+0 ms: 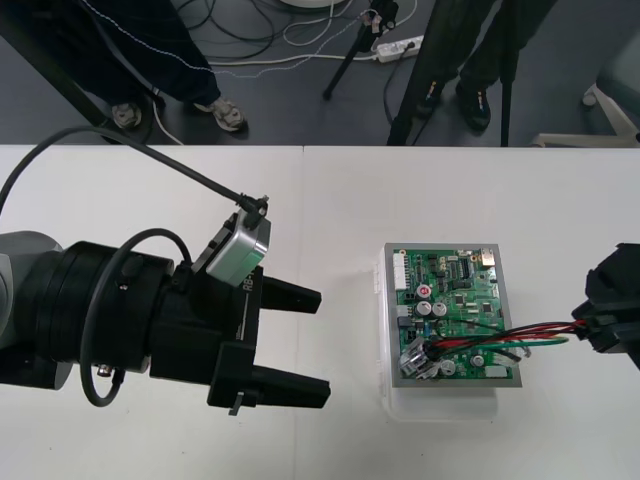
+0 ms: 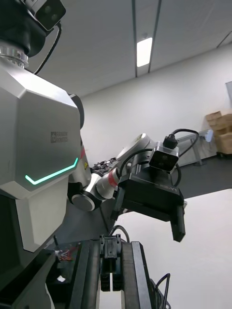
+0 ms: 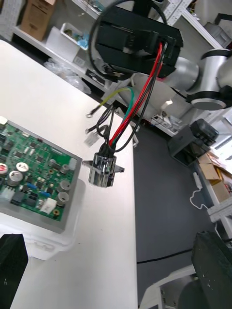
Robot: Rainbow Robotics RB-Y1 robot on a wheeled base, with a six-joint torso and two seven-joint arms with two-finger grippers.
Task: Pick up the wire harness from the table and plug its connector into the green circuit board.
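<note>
Pinching the wire harness (image 1: 510, 335) at one end, the right gripper (image 1: 592, 326) has its black fingers pressed close together. In its own wrist view a small black part sits between the fingertips, though whether that is the plug cannot be told. From that grip the red, black and green wires run out across the green circuit board (image 1: 450, 290). In the left wrist view they drop from the right gripper down to the round metal socket (image 3: 101, 169), which hangs flange-out at the board's corner. Whether the socket touches the board cannot be told. A few loose wire ends with small terminals dangle beside it above the table (image 1: 150, 200). The board lies on its white base (image 1: 440, 402) in the right half of the table. Its printing is too small to read.

The left gripper (image 1: 323, 345) is to the left of the board, apart from it, with its two fingers spread wide and pointing at the board, nothing between them. The letters "RB" can be read on its body, just under the small grey wrist camera (image 1: 238, 247).
</note>
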